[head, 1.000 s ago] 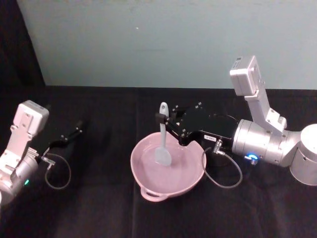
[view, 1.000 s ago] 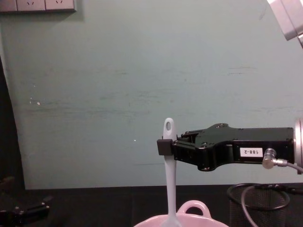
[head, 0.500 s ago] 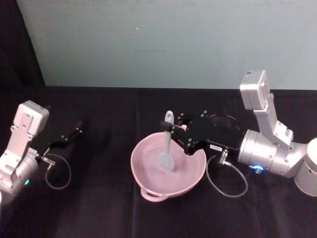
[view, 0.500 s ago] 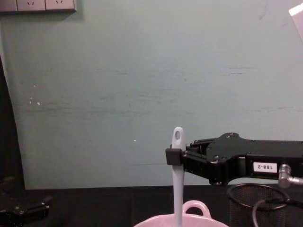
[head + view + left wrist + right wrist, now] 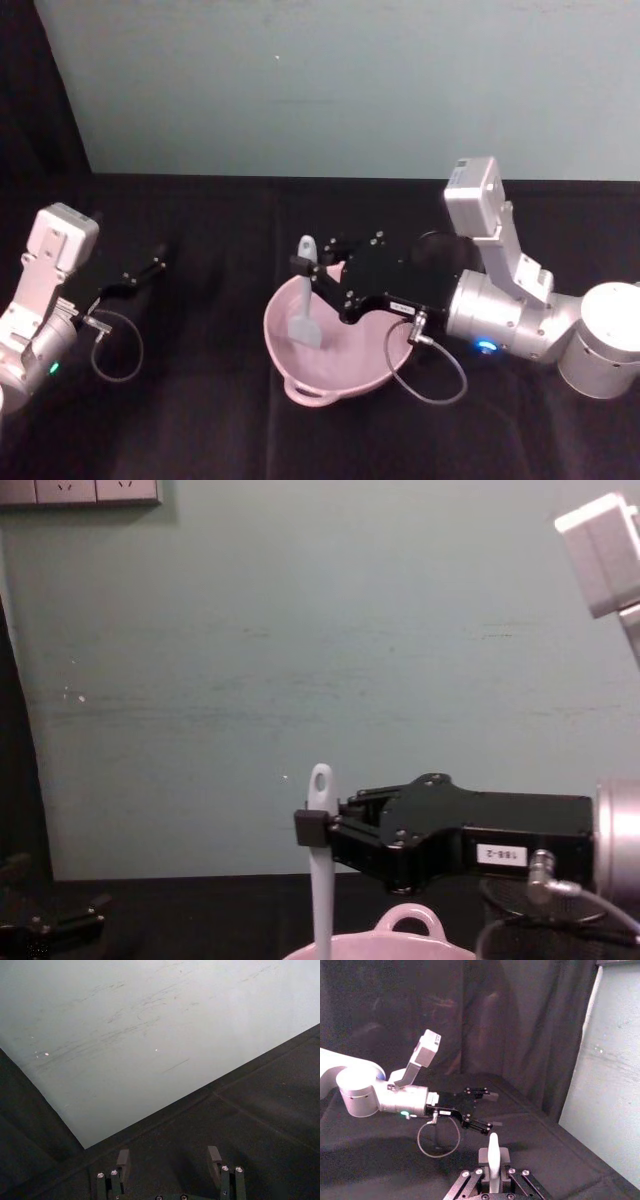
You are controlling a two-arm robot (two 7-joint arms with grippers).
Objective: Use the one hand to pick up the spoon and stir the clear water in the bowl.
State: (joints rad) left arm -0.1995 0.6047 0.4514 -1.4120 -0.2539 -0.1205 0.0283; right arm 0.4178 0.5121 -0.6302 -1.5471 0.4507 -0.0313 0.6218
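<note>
The pick-up is judged done: the spoon point(image 5: 303, 305) is held upright by its slim handle, just below the oval hole, between the closed fingers of the right gripper point(image 5: 302, 263); the same grip is seen from the side in the chest view, where the handle drops straight down from the clamp towards the bowl's rim. The flat blade is set inside the bowl point(image 5: 372, 368), low against its left inner side, so the stirring is judged to be under way and not finished; whether the blade is actually wetted cannot be told, since the clear water is not made out against the pink glaze. The bowl is stood on the black table point(image 5: 200, 420) in front of the robot, with a loop handle at its near rim. The left gripper point(image 5: 148, 270) is parked well apart on the left, its jaws spread and nothing between them. What is left, by this judgement, is sweeping of the blade round the bowl; no spilled water is seen on the table.
</note>
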